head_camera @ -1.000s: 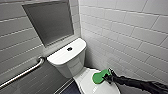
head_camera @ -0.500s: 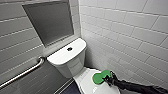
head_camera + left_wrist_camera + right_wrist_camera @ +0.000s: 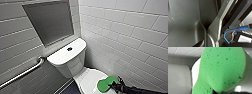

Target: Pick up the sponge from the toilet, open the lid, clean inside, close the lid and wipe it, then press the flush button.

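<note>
The white toilet (image 3: 67,59) stands in the corner, and the dark round flush button (image 3: 69,49) sits in the middle of its tank top. Its lid (image 3: 87,79) is down. The bright green sponge (image 3: 106,84) is at the lid's right side, and I cannot tell whether it touches the lid. My right gripper (image 3: 113,85) is shut on the sponge's near edge, its black arm coming in from the lower right. The pitted green sponge (image 3: 221,69) looms large in the right wrist view.
A steel grab bar (image 3: 23,73) runs along the left wall below a grey recessed panel (image 3: 50,22). A white tiled wall (image 3: 130,37) stands close on the toilet's right. Dark floor (image 3: 68,89) shows left of the bowl. The left wrist view takes in dark robot parts and a blue cable (image 3: 230,31).
The sponge and my right gripper have slid a little toward the lower right of the head view, nearer to me. The toilet and the walls stay put.
</note>
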